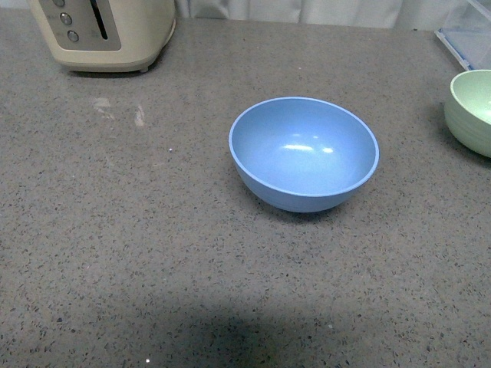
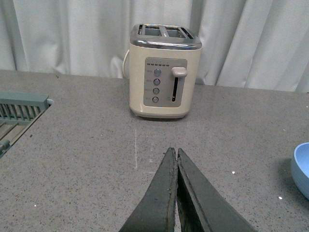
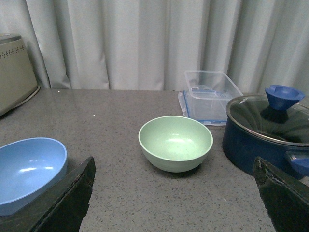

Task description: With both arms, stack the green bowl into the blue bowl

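Observation:
The blue bowl [image 1: 304, 153] sits upright and empty in the middle of the grey counter; it also shows in the right wrist view [image 3: 26, 169] and, as a sliver, in the left wrist view [image 2: 301, 169]. The green bowl [image 1: 472, 111] stands upright at the right edge of the front view, apart from the blue bowl, and shows whole in the right wrist view [image 3: 175, 142]. My right gripper [image 3: 174, 193] is open and empty, its fingers wide apart, a short way back from the green bowl. My left gripper [image 2: 174, 151] is shut and empty over bare counter. Neither arm shows in the front view.
A cream toaster [image 1: 103, 31] stands at the back left, straight ahead of the left gripper [image 2: 164, 72]. A dark blue lidded pot [image 3: 268, 133] and a clear plastic container [image 3: 210, 94] stand beside the green bowl. A grey-green rack [image 2: 19, 113] lies left of the toaster. A curtain hangs behind.

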Controlling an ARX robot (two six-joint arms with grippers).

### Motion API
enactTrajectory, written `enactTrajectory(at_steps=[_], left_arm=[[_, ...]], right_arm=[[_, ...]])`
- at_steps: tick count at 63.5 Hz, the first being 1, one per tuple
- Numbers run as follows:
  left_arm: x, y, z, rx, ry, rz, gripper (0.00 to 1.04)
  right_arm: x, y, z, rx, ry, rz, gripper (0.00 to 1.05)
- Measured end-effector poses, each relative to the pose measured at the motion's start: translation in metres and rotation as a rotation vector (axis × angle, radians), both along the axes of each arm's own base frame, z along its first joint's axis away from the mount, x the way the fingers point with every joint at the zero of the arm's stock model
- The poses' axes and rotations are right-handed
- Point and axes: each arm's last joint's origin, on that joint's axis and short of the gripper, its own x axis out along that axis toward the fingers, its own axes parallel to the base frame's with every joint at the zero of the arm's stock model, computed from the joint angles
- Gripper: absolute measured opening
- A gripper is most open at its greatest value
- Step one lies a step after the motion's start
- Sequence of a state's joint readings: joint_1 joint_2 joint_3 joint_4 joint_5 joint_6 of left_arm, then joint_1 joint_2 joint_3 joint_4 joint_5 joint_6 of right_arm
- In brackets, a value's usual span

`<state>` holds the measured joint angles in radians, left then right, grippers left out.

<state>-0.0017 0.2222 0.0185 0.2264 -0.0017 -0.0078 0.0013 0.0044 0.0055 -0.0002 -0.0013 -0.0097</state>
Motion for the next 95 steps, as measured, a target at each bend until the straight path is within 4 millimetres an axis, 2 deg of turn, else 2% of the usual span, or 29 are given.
enactTrajectory(at_steps=[9, 17, 28, 37, 42, 48, 54, 60, 62, 66, 78, 95], left_arm=[[-0.003, 0.0, 0.0, 0.0, 0.0, 0.0, 0.04], [-0.014, 0.0, -0.004, 0.0, 0.012, -0.002, 0.04], [-0.014, 0.0, -0.003, 0.0, 0.007, -0.002, 0.05], [-0.014, 0.0, -0.003, 0.0, 0.006, -0.002, 0.3], [-0.014, 0.0, -0.003, 0.0, 0.006, -0.001, 0.44], [-0.015, 0.0, -0.003, 0.0, 0.006, -0.001, 0.65], [-0.015, 0.0, -0.003, 0.0, 0.006, -0.002, 0.82], [-0.015, 0.0, -0.003, 0.0, 0.006, -0.002, 0.98], [-0.015, 0.0, -0.003, 0.002, 0.006, -0.002, 1.0], [-0.015, 0.0, -0.003, 0.002, 0.006, -0.002, 0.98], [-0.015, 0.0, -0.003, 0.002, 0.006, -0.002, 0.98], [-0.015, 0.0, -0.003, 0.002, 0.006, -0.002, 0.98]], right_arm=[[0.0, 0.0, 0.0, 0.0, 0.0, 0.0, 0.95], [0.0, 0.0, 0.0, 0.0, 0.0, 0.0, 0.95], [0.0, 0.0, 0.0, 0.0, 0.0, 0.0, 0.95], [0.0, 0.0, 0.0, -0.006, 0.005, 0.005, 0.95], [0.004, -0.002, -0.002, -0.085, 0.178, 0.065, 0.95], [0.025, -0.013, 0.012, -0.177, 0.251, 0.091, 0.95], [0.05, -0.024, 0.024, -0.243, 0.256, 0.125, 0.95], [0.076, -0.034, 0.026, -0.289, 0.305, 0.169, 0.95], [0.085, -0.037, 0.026, -0.301, 0.329, 0.191, 0.95], [0.101, -0.042, 0.024, -0.323, 0.376, 0.237, 0.95], [0.142, -0.051, 0.019, -0.401, 0.478, 0.378, 0.95], [0.174, -0.047, 0.009, -0.468, 0.559, 0.529, 0.95]])
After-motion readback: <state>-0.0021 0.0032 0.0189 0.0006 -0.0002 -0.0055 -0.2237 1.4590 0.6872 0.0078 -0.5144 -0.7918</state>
